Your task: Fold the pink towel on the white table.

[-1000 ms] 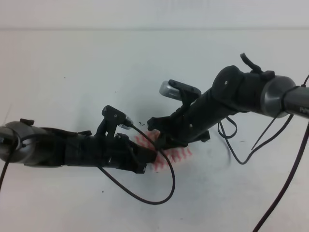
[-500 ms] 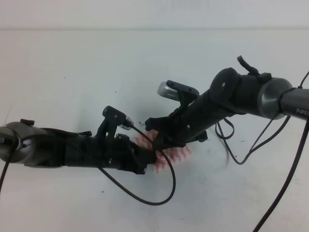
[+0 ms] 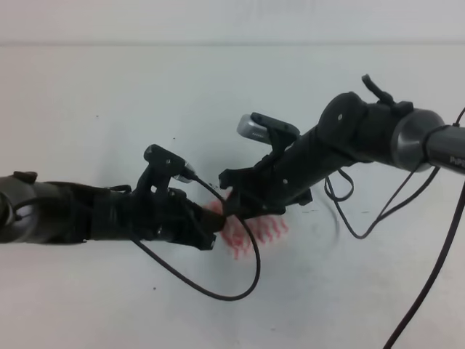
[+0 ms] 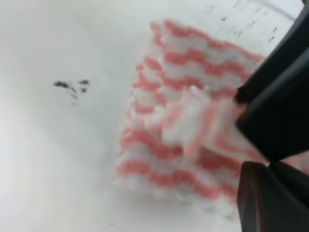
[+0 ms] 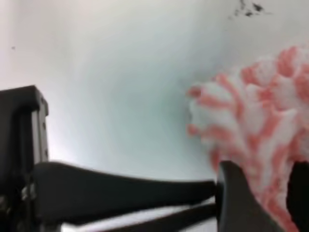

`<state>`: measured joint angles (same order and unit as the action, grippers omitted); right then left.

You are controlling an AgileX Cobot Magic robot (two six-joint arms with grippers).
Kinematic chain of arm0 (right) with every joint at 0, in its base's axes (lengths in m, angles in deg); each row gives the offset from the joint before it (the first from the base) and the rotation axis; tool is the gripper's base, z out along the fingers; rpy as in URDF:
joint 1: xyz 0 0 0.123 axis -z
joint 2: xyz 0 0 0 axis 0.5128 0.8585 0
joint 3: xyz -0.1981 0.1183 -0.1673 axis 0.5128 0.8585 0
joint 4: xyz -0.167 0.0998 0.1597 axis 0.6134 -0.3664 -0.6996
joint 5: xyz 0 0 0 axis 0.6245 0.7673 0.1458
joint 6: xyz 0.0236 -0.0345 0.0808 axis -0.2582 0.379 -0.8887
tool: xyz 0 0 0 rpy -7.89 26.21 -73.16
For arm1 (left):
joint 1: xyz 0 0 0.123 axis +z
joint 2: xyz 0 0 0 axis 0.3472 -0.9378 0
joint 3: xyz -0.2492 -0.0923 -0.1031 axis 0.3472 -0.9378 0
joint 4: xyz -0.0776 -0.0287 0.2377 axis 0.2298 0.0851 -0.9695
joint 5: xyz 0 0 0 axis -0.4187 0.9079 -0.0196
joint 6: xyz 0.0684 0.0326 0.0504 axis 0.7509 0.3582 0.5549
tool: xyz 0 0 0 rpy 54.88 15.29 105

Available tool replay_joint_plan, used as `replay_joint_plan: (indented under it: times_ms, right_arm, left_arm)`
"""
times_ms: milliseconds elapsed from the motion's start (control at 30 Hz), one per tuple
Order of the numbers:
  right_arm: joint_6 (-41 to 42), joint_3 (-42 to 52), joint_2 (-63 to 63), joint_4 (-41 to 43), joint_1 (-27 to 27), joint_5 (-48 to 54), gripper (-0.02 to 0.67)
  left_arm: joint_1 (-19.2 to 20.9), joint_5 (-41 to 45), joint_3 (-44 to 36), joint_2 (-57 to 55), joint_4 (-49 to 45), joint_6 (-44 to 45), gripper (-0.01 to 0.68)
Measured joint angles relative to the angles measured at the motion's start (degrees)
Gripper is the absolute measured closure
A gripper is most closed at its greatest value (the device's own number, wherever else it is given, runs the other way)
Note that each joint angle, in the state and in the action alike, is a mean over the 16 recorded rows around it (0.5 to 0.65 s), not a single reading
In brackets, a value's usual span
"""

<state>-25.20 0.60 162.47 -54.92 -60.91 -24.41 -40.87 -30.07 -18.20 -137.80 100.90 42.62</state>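
We take the pink towel (image 4: 188,130), a thin cloth of pink-red and white wavy zigzag stripes with a nubby, fluffy pile, as our landmark. In the left wrist view it lies on the white table (image 4: 58,159), already doubled into a small thick pad, with a loose flap raised at its middle toward the black fingers (image 4: 275,121) at its right edge. We judge it light, soft and limp: it will sag and drape from any held point, and its layers may slip over one another, so the sound place to take hold is a free corner or the edge of the top layer, pinched through the full thickness of that layer.

The left gripper (image 3: 211,231), matt black hard plastic, sits at the towel's left edge in the high view. Its fingers appear to meet the raised flap, but we cannot tell from these views whether the jaws are closed on cloth.

In the right wrist view a dark finger (image 5: 241,203) rests against the towel's lower edge. The right gripper (image 3: 234,205) sits over the towel's upper left part; how far its jaws stand apart we likewise cannot tell.

Beyond the towel, the table is smooth, flat and glossy-white, bearing a few small dark specks (image 4: 71,87). A thin black cable (image 3: 218,294) loops below the towel.
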Motion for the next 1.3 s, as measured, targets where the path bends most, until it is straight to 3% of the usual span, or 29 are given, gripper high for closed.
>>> replay_joint_plan:
  times_ms: [500, 1033, 1300]
  right_arm:
    - [-0.05, -2.93, 0.23, 4.43, 0.50, 4.06, 0.488]
    - [-1.07, -2.94, 1.34, 6.19, 1.13, 5.51, 0.650]
    - [-1.36, -2.94, 2.55, 6.67, 1.08, 7.26, 0.665]
  left_arm:
    - [3.34, -4.32, 0.53, 4.41, 1.06, 1.08, 0.677]
    - [5.45, -0.86, 0.59, 7.62, 0.60, -1.41, 0.677]
    - [5.45, -0.42, 0.59, 7.54, 0.95, -1.66, 0.677]
